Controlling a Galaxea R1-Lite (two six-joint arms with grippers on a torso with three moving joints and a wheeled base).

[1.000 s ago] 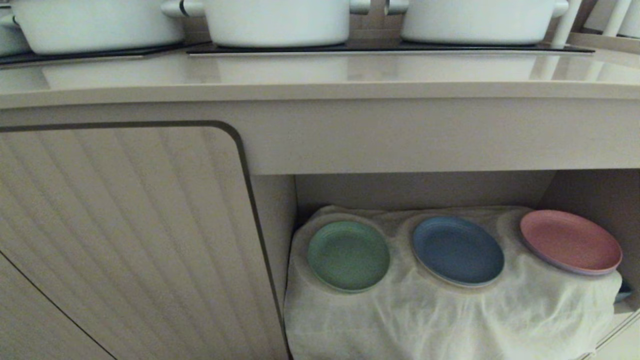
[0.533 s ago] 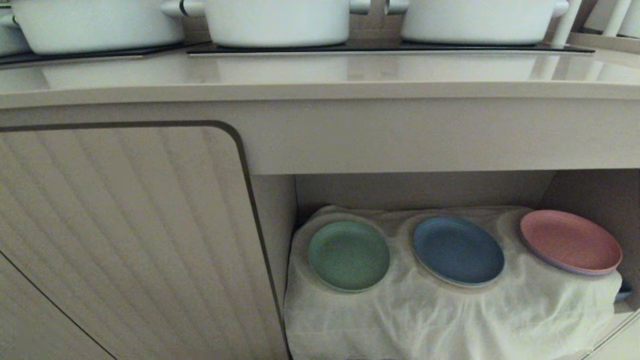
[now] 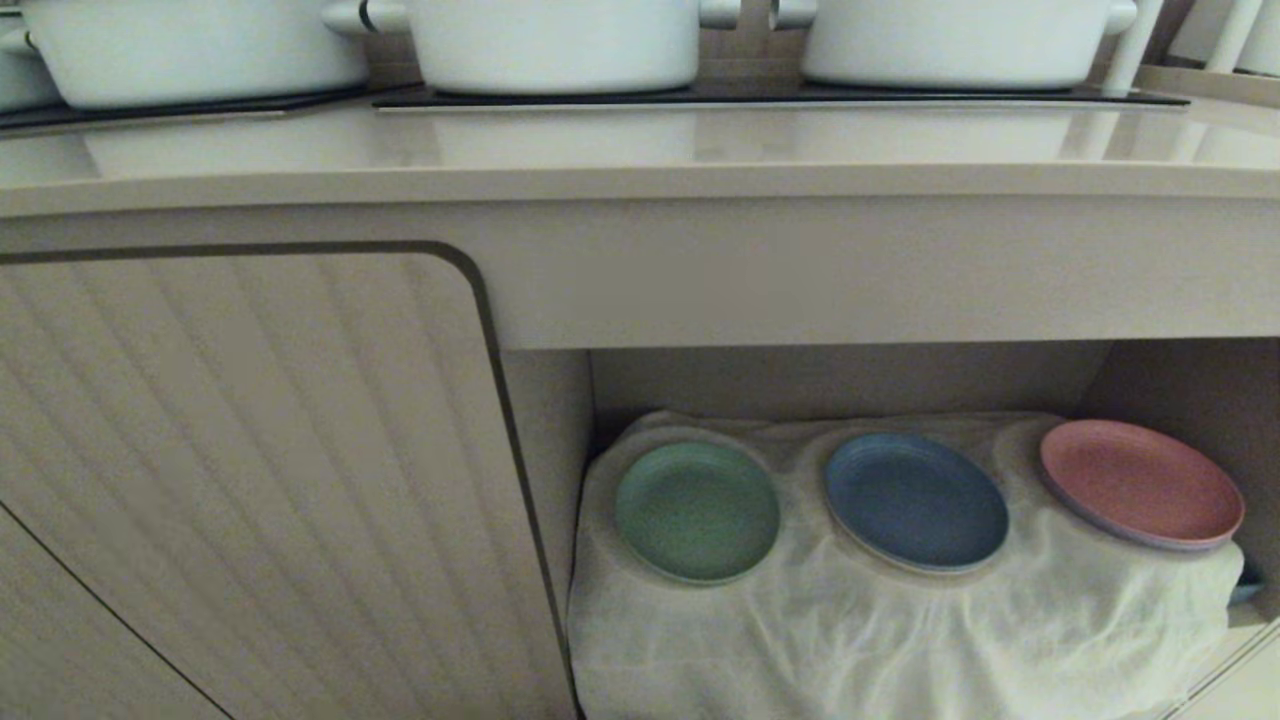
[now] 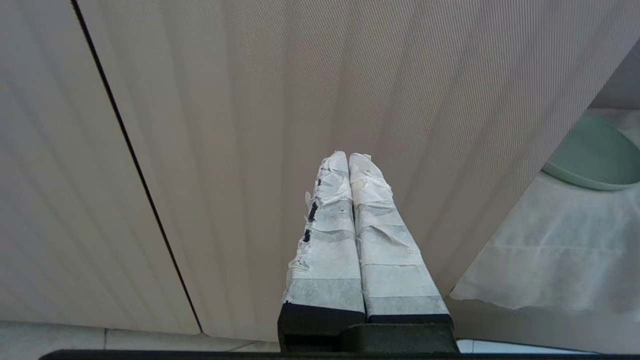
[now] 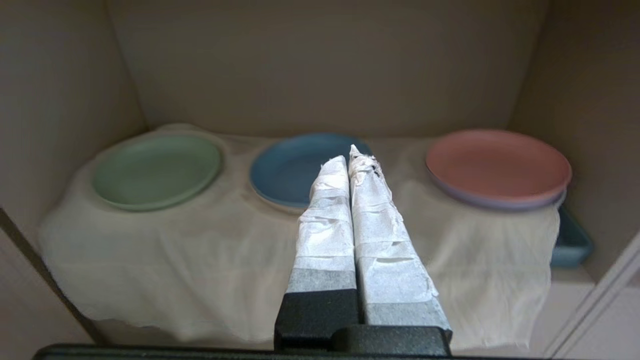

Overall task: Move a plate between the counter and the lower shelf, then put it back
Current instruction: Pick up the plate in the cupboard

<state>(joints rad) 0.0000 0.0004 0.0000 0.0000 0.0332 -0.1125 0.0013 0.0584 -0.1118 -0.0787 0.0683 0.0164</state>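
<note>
Plate flat, face-up on lower shelf

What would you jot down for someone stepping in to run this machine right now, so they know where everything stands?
Left tool: shut, empty, parked facing the ribbed cabinet door.
Right tool: shut, empty, pointing into the lower shelf in front of the blue plate.
The green plate lies flat on the white cloth in the shelf, leftmost of three; the blue one sits in the middle, the pink plate on the right.
The counter above holds white pots but no plate.
Done: nothing visible yet.
Left: grasp the green plate, set it on the counter, then return it to the shelf.
</note>
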